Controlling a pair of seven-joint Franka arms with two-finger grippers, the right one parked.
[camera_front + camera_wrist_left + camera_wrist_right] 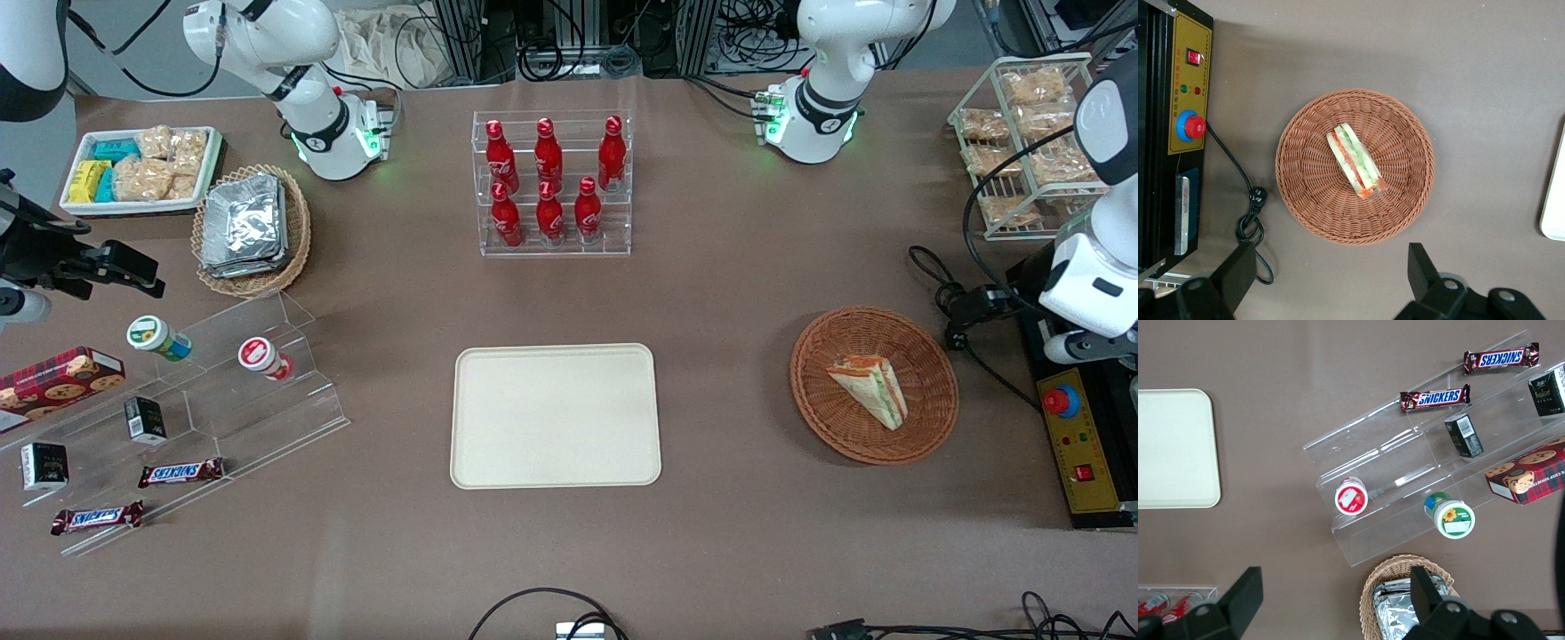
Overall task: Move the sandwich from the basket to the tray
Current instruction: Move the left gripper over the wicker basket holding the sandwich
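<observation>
Wrapped sandwich (869, 389) in wicker basket (836, 436), cream tray (556, 462) mid-counter, gripper (1331, 273) above basket, spread wide, holding nothing.

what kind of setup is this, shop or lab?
Likely a lab bench dressed as a snack counter: cola bottles in a clear rack, a sandwich in a basket, an emergency-stop box. The open gripper hangs above the basket; tray bare.
</observation>
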